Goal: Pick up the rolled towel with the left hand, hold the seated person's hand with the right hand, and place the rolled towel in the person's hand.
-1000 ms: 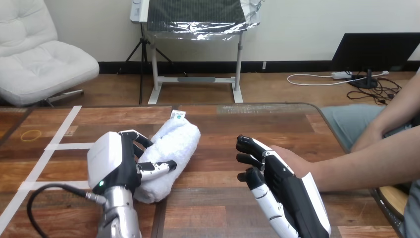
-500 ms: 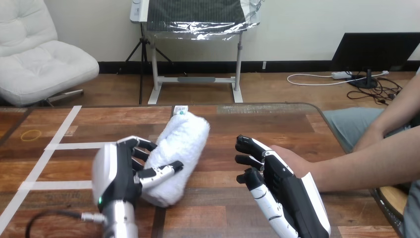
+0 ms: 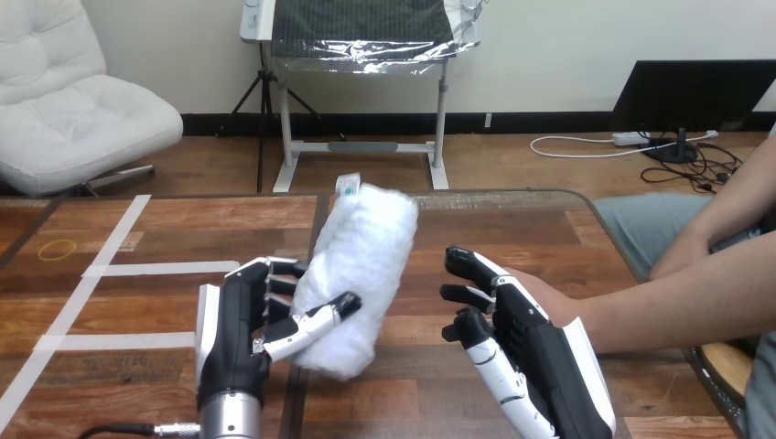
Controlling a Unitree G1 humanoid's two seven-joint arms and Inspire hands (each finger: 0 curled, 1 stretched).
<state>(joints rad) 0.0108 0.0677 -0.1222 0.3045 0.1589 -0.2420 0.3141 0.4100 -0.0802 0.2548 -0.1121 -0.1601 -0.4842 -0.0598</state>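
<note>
table [image 3: 476, 229]: wooden planks, with white tape lines [image 3: 119, 270] well to the left of the rolled towel and a thin yellow ring [image 3: 57, 248] beyond them, further left.
rolled towel [image 3: 361, 265]: white and fluffy, near the table's middle, slanting away from the robot, with a small tag [image 3: 349, 186] at its far end.
left hand [image 3: 242, 325]: at the towel's near left, fingers and thumb wrapped round the towel's lower half, gripping it.
right hand [image 3: 531, 352]: to the right of the towel and apart from it, lying against the person's hand; it does not grip that hand.
person's hand [image 3: 540, 291]: right of the towel, just behind the right hand, its forearm reaching in from the right.
</note>
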